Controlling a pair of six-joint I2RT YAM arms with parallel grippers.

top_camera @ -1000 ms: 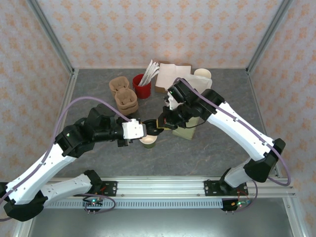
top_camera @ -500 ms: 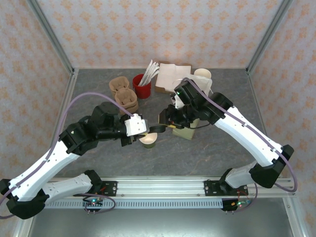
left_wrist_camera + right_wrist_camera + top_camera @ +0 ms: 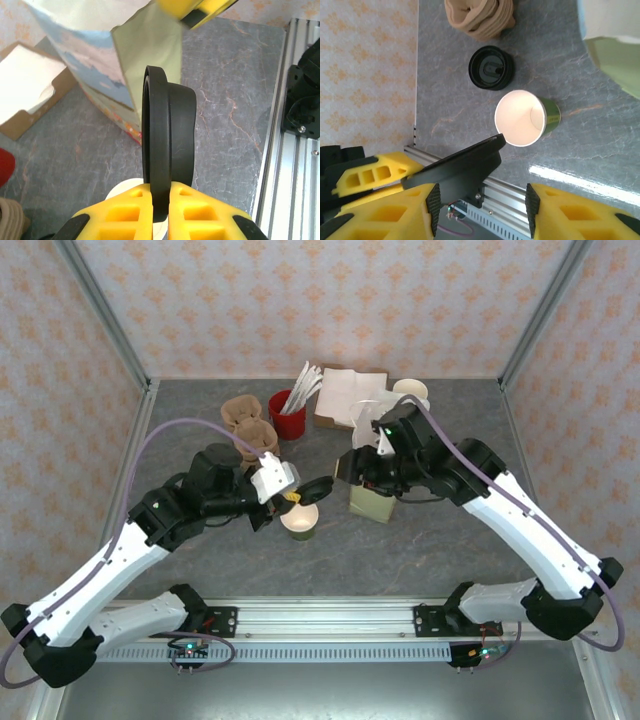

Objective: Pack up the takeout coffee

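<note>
The takeout coffee (image 3: 300,521) is a small dark green paper cup, cream inside, standing upright and uncovered on the grey table; it also appears in the right wrist view (image 3: 526,118). My left gripper (image 3: 296,497) is shut on a black lid (image 3: 317,489), gripping its rim edge-on (image 3: 168,145) just above and beside the cup. My right gripper (image 3: 345,474) stands open a little to the right of the lid, and its pads (image 3: 434,202) are apart from it. The pale green bag (image 3: 374,502) stands right of the cup.
A second black lid (image 3: 491,67) lies on the table beyond the cup. Brown pulp carriers (image 3: 250,430), a red cup of sticks (image 3: 287,416), a cardboard box of napkins (image 3: 345,396) and stacked cups (image 3: 411,390) line the back. The metal rail (image 3: 330,618) runs along the near edge.
My right gripper has opened, let go of the lid and drawn back to the right. The left gripper has closed on the lid and swung it upward.
</note>
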